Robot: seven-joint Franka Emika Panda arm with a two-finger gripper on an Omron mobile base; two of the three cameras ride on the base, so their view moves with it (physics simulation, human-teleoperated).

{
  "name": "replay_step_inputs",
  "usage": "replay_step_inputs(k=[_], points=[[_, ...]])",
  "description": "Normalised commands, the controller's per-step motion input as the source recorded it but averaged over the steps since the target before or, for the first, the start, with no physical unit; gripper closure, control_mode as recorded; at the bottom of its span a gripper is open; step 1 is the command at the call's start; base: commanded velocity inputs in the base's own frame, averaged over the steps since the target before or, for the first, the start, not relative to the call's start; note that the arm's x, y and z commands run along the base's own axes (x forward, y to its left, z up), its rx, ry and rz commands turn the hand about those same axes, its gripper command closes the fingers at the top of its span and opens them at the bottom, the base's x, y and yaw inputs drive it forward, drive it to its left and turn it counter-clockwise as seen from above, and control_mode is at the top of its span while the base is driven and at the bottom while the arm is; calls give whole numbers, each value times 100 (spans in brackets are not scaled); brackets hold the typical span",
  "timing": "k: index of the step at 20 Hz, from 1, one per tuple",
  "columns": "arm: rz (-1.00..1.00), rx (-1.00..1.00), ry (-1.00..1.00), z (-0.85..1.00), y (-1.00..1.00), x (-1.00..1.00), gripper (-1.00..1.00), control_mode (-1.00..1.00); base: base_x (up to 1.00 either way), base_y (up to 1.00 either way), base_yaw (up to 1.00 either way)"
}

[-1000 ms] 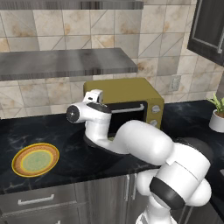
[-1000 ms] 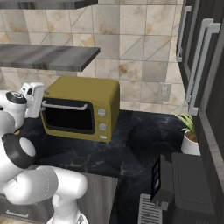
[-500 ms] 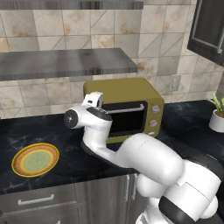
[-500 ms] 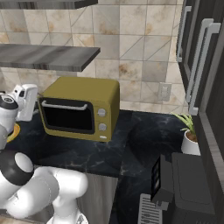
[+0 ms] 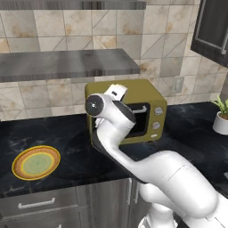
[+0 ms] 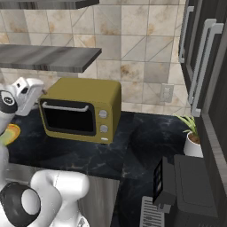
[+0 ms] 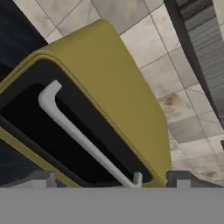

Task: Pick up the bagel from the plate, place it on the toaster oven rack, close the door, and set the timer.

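The plate [image 5: 35, 162], yellow-orange rimmed with a pale green centre, lies at the left of the dark counter; its edge [image 6: 9, 133] peeks past my arm in the right base view. The bagel is out of view. The olive-yellow toaster oven [image 5: 147, 95] stands at the back with its door [image 6: 68, 119] shut, so the toaster oven rack is hidden behind it. My gripper [image 7: 114, 181] is open and holds nothing. It hovers near the door's upper left corner [image 5: 119, 90], facing the glass [image 7: 39, 131] and silver handle [image 7: 83, 138].
Two knobs [image 6: 103, 121] sit on the oven's right panel. A grey shelf [image 5: 67, 64] hangs above the oven. A potted plant [image 6: 191, 137] stands at the right, with a dark appliance [image 6: 186, 186] nearer the front edge. Tall cabinets [image 6: 208, 66] line the right.
My hand has drawn back a little from the oven's upper left corner, and the arm has folded back, its elbow lower. The jaws stayed wide; plate and oven did not move.
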Motion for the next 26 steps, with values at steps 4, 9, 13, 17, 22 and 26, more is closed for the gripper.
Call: replay_step_inputs(k=[4,9,13,17,22,26], points=[[-11,49,0,18,-100,-59,-100,-100,0,0,0],[-1,55,0,24,-100,-35,-100,-100,0,0,0],[0,46,0,21,-94,-28,-100,-100,0,0,0],[0,36,-3,2,-74,-23,-100,-100,0,0,0],[-2,30,-2,-6,-52,-3,-100,-100,0,0,0],[-7,21,0,-1,-33,0,-100,-100,0,0,0]])
